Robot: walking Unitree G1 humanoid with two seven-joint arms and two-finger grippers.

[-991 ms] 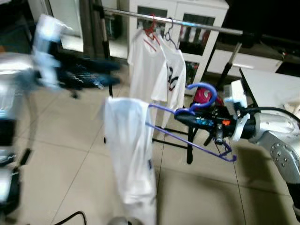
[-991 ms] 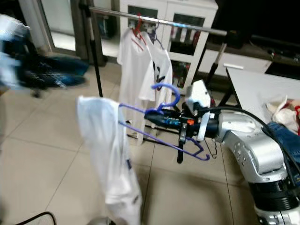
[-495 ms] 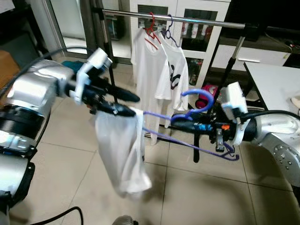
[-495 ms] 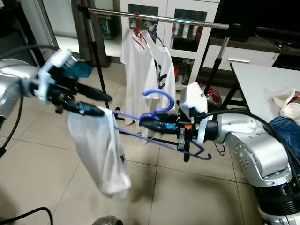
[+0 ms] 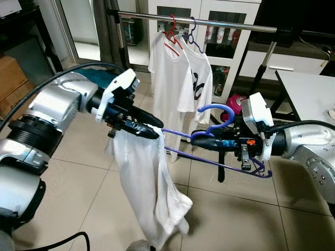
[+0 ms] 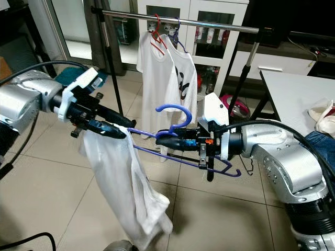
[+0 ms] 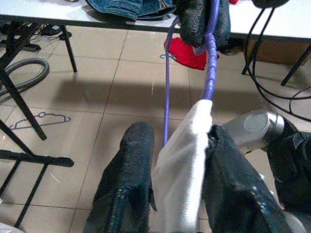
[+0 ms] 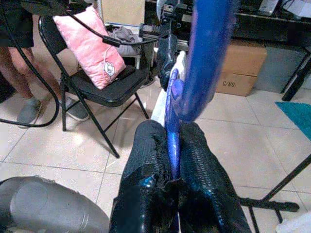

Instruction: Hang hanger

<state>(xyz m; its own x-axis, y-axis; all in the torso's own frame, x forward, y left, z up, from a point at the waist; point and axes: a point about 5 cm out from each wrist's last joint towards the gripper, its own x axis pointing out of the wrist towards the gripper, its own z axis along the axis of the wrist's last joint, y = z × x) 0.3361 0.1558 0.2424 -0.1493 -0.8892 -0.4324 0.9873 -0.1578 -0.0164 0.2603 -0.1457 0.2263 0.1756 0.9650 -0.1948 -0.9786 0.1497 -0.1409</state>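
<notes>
Beige tiled floor (image 5: pixel 78 198), white glass-door cabinet (image 5: pixel 220 21), white table (image 5: pixel 309 91), black folding chair (image 8: pixel 92 87), cardboard box (image 8: pixel 238 77)

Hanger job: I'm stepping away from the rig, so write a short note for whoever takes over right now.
Right gripper: jaws shut on the purple hanger at the base of its hook, held out at chest height.
Left gripper: jaws open around the white garment at the hanger's far end; the cloth droops toward the floor.
Clothes rail: ahead, already carrying two hung white T-shirts.
Done: hanger picked up with garment on it.
Left: lift the hook onto the rail, probably beside the shirts, then release the right gripper.
</notes>
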